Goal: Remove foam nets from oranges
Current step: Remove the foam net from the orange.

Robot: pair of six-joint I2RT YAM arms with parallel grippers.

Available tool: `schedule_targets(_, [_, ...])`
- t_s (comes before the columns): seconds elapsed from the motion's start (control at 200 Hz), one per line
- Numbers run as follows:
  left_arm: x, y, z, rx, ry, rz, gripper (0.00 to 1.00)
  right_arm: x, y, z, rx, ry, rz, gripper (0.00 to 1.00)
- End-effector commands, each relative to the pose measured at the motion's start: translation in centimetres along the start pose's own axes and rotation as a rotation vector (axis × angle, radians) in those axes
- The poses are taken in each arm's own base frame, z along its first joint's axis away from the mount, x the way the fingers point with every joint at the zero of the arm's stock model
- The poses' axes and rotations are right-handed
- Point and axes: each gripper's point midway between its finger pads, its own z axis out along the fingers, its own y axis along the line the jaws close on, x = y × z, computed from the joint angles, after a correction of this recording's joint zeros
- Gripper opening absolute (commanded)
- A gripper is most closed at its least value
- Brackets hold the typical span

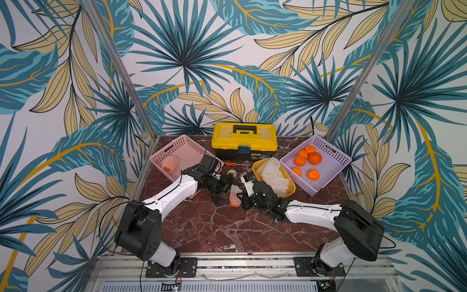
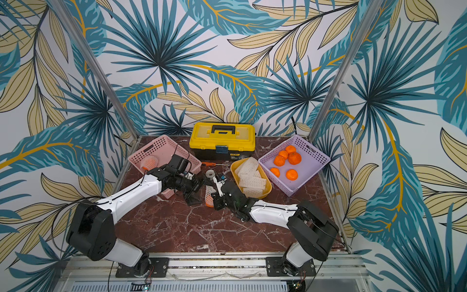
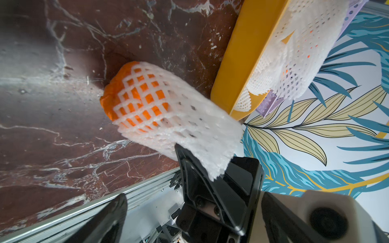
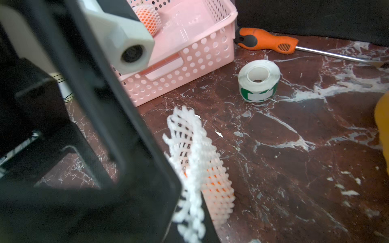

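Note:
An orange [image 1: 235,202] [image 3: 113,92] lies on the marble table between my two grippers, half out of its white foam net [image 1: 235,190] [image 3: 189,117]. The right gripper [image 1: 241,197] [image 4: 193,221] is shut on the net's loose end, away from the fruit. The left gripper [image 1: 222,193] [image 3: 194,196] is open just left of the orange and holds nothing. In the right wrist view the orange [image 4: 212,181] shows through the foam net [image 4: 195,147]. Another netted orange [image 1: 169,163] lies in the pink basket [image 1: 182,145]. Several bare oranges [image 1: 314,158] lie in the purple basket [image 1: 337,158].
A yellow tray [image 1: 292,191] with several empty foam nets [image 1: 273,172] stands right of the grippers. At the back is a yellow toolbox [image 1: 243,139]. An orange-handled screwdriver [image 1: 231,164] and a tape roll [image 1: 231,173] lie behind the grippers.

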Motion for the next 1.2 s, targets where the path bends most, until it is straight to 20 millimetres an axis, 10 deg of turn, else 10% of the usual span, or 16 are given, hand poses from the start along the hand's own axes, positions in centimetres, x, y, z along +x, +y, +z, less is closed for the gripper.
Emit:
schedule_targets(0.0, [-0.8,0.0,1.2,0.011,0.012,-0.035,1.0,0.2,0.7,-0.6,-0.041,-0.011,-0.036,0.09])
schedule_targets(0.16, [-0.6,-0.2,2.8,-0.012,0.047,-0.022,0.92,0.3,1.1,-1.0,-0.076,-0.027,-0.038,0.14])
schedule_targets(0.626, [-1.1,-0.5,2.6,-0.011,0.006,-0.01,0.19,-0.2,2.1,-3.3,-0.13,-0.056,-0.064,0.26])
schedule_targets(0.766, [-0.8,-1.6,1.9,0.015,0.003,-0.002,0.18,-0.1,1.5,-4.2,-0.105,-0.058,-0.063,0.34])
schedule_targets(0.957, [0.3,-2.7,1.0,0.049,0.011,0.012,0.19,0.7,-0.6,-5.1,0.003,-0.031,-0.095,0.73])
schedule_targets(1.192, [1.6,-4.1,0.4,0.081,0.034,0.043,0.2,0.2,-1.3,-5.5,0.056,-0.016,-0.176,0.8])
